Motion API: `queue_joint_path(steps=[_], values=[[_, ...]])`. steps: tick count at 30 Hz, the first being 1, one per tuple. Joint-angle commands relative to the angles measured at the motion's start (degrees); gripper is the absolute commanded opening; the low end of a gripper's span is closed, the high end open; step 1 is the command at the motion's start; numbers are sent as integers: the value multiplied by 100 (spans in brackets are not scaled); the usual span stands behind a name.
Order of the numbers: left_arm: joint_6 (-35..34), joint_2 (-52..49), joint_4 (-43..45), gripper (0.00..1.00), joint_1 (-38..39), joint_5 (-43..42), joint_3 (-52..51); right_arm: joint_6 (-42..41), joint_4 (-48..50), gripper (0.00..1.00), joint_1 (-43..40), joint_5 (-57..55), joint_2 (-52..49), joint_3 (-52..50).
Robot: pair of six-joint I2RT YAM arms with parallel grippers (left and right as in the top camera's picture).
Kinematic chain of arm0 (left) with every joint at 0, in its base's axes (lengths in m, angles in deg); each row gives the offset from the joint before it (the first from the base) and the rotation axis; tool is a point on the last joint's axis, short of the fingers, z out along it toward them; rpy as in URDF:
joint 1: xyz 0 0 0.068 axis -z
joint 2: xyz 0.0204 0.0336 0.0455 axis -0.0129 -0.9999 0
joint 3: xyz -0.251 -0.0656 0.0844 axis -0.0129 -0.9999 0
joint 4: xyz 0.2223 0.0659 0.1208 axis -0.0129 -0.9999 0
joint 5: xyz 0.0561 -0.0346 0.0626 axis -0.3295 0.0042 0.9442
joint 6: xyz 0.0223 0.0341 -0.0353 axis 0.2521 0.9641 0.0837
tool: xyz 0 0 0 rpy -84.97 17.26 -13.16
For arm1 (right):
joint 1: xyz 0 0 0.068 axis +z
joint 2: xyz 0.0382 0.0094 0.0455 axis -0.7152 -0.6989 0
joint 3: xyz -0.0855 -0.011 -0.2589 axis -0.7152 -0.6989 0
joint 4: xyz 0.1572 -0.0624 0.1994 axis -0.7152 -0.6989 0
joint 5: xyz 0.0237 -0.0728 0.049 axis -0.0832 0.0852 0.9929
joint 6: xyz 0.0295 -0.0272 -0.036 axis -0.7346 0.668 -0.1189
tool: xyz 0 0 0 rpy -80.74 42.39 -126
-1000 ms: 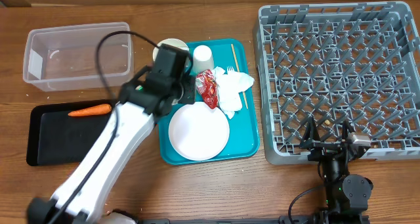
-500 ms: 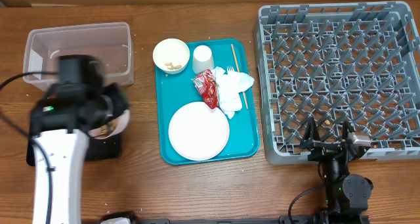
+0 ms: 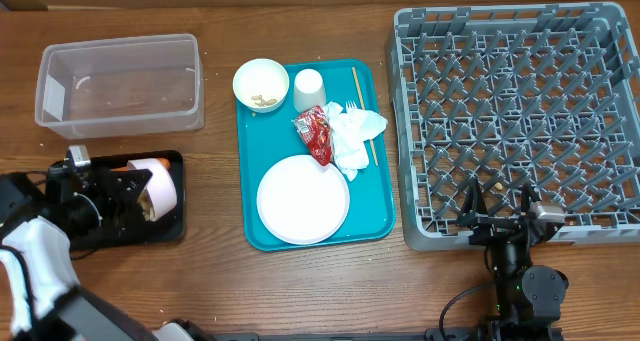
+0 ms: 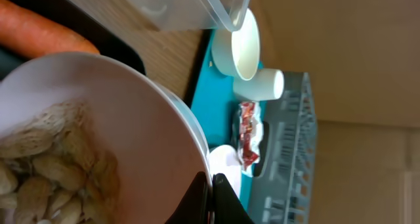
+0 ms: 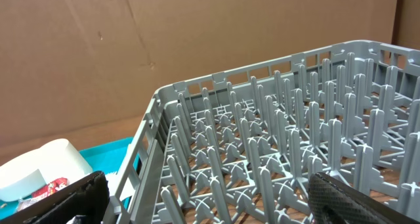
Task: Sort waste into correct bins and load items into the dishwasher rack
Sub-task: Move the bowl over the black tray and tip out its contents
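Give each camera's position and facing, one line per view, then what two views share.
Overhead: above the table, looking down on tub, black tray, teal tray, rack; left claw holding a bowl, right claw open.
Left wrist: on the left arm, looking past that bowl of nuts toward carrot and cup; claw tips show.
Right wrist: low by the rack, looking across its pegs; dark fingers show.
Shared: overhead and left wrist both show the red wrapper.
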Motion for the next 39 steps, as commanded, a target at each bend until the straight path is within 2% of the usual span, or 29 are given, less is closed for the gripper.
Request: queue_joint_path(steps=[1, 5, 8, 12, 17, 19, 23, 25, 28, 30, 32, 34, 36, 39], values=[[588, -654, 372, 4, -232, -1506, -70, 7, 37, 100, 26, -9, 46, -59], [715, -1211, 457, 4, -295, -2315, -70, 4, 37, 100, 26, -9, 46, -59], [562, -1368, 442, 4, -380, -2345, -70, 4, 37, 100, 26, -9, 46, -59], [525, -1504, 444, 4, -778, -3040, -70, 7, 37, 100, 26, -9, 46, -59], [-31, -1506, 428, 4, -1246, -2868, -70, 7, 37, 100, 26, -9, 46, -59], [-52, -1506, 411, 4, -1344, -2889, -70, 7, 37, 100, 26, -9, 46, -59], [-136, -1506, 181, 4, -1379, -3134, -72, 4, 37, 100, 26, -9, 46, -59], [-160, -1521, 439, 4, -1384, -3121, -72, 7, 37, 100, 26, -9, 46, -59], [-592, -1534, 380, 4, -1384, -3136, -72, 4, 37, 100, 26, -9, 46, -59], [-656, -1537, 658, 4, -1386, -3136, -72, 7, 37, 100, 26, -9, 46, -59], [-802, -1528, 492, 4, -1386, -3141, -72, 7, 37, 100, 26, -9, 46, -59], [-581, -1499, 267, 4, -1362, -3139, -72, 7, 37, 100, 26, -9, 46, -59], [24, -1458, 251, 4, -1320, -3110, -68, 7, 37, 100, 26, -9, 46, -59], [365, -1322, -83, 4, -1266, -3014, -63, 7, 37, 100, 26, -9, 46, -59]])
